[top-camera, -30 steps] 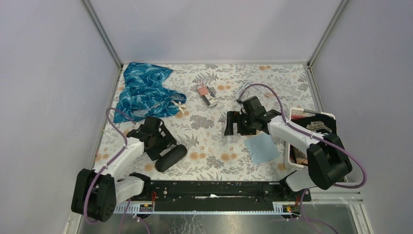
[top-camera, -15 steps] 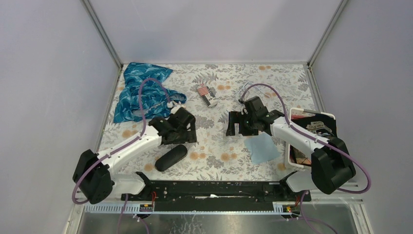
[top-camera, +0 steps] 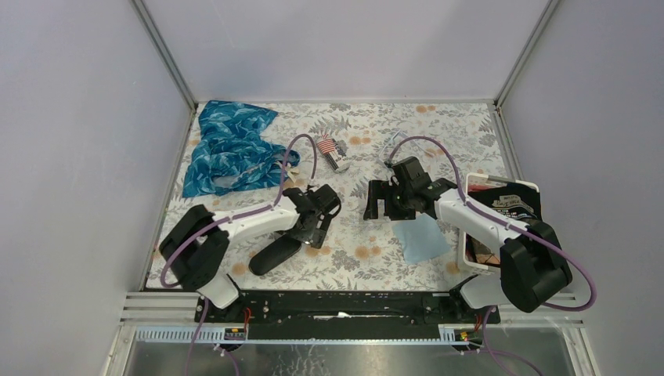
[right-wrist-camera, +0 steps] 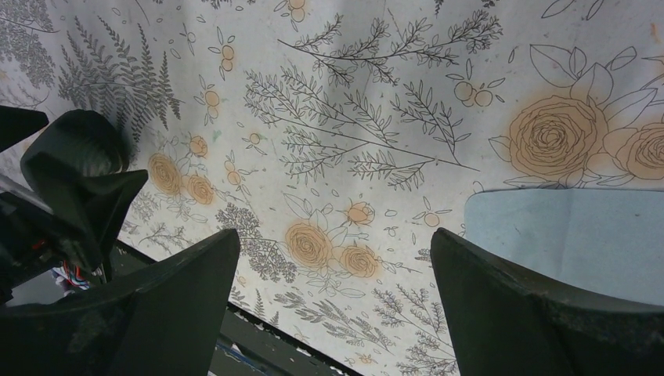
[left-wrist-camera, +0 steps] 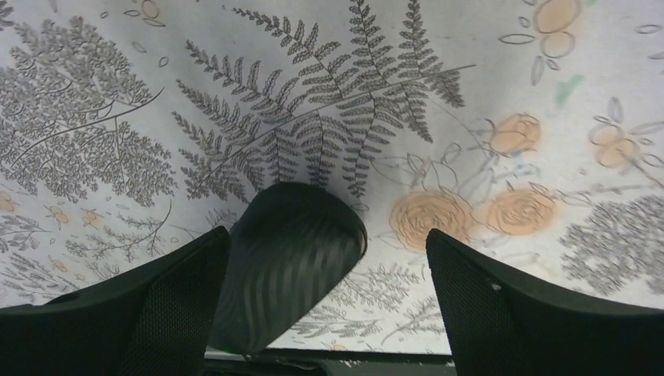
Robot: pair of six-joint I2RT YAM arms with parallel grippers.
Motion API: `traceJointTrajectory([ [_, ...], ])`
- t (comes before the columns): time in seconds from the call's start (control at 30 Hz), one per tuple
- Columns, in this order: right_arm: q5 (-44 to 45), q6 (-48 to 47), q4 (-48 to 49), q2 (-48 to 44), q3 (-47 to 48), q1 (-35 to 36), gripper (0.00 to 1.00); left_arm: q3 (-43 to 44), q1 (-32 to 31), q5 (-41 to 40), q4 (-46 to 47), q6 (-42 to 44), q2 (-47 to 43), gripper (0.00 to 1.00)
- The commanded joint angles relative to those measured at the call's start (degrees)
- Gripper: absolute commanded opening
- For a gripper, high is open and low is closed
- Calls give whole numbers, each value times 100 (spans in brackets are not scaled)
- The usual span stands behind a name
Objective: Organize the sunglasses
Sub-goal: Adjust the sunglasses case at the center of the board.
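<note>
1. Currently, the sunglasses lie on the floral table (top-camera: 438,125) behind your right gripper, partly hidden by its cable.
2. Right gripper (right-wrist-camera: 335,235): jaws spread wide, empty, hovering beside the light blue cloth (right-wrist-camera: 579,235).
3. Black case (top-camera: 274,255): its far end sits between your left gripper's (left-wrist-camera: 326,235) wide-spread fingers, nearer one finger. Centre across the narrow width before closing.

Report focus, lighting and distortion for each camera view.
Top external: even, soft light, no glare, everything sharp. Left wrist: the tablecloth print bows toward the edges as through a wide lens, and the black glasses case is sharp. Right wrist: the print is crisp, and the dark fingers show little detail.
</note>
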Motion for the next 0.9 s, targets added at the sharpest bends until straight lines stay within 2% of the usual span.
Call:
traceJointTrajectory([
  [0.0,83,89,76,-237,-87,1,100,121,138,-25,-47,351,498,99],
  [0.23,54,94,94,-266,-122,-5,100,-27,549,-143,134,267,613,97],
  [0.4,67,85,118,-240,-104,-5,100,-18,547,-20,119,242,680,78],
  [0.53,67,158,189,-268,-158,-6,100,-15,548,134,119,233,712,72],
  [0.63,67,177,242,-284,-215,-4,100,76,553,403,209,237,670,75],
  [0.73,67,186,222,-287,-219,-6,100,113,547,1061,257,460,432,98],
  [0.87,120,194,246,-390,-289,-3,100,163,581,897,-109,552,248,99],
])
